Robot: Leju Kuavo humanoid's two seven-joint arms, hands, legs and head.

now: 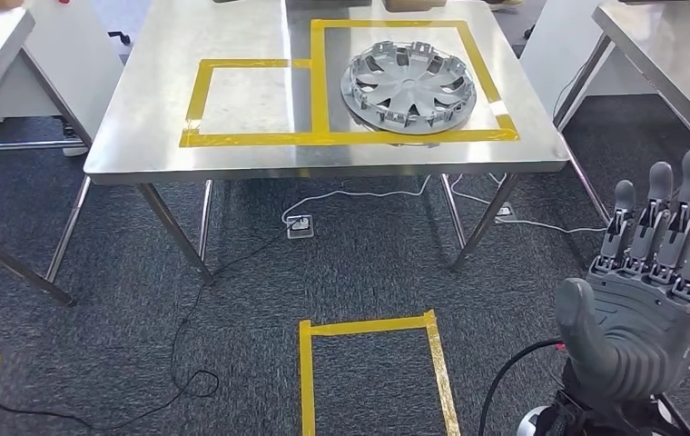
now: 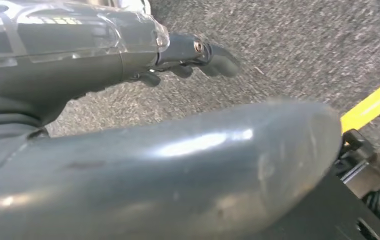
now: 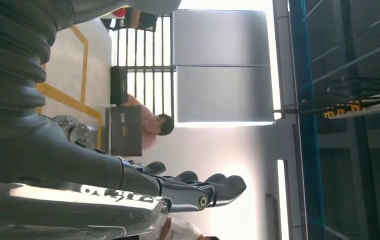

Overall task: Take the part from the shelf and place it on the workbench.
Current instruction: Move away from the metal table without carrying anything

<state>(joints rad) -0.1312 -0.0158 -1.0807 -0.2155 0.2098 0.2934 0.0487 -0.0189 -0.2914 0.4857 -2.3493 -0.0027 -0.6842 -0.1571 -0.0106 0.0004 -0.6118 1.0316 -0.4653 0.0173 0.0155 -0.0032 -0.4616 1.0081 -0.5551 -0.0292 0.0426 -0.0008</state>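
The silver hubcap (image 1: 409, 87) lies flat on the steel workbench (image 1: 160, 136), inside the larger yellow tape outline (image 1: 319, 82), its near edge over the tape. My right hand (image 1: 655, 300) is raised well short of the bench, fingers straight and apart, holding nothing. My left hand (image 2: 128, 55) hangs over grey carpet (image 2: 298, 45), fingers loosely extended and empty.

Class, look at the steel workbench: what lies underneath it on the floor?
Under the workbench, dark carpet carries a white cable running to a floor socket. The tabletop covers the floor farther back.
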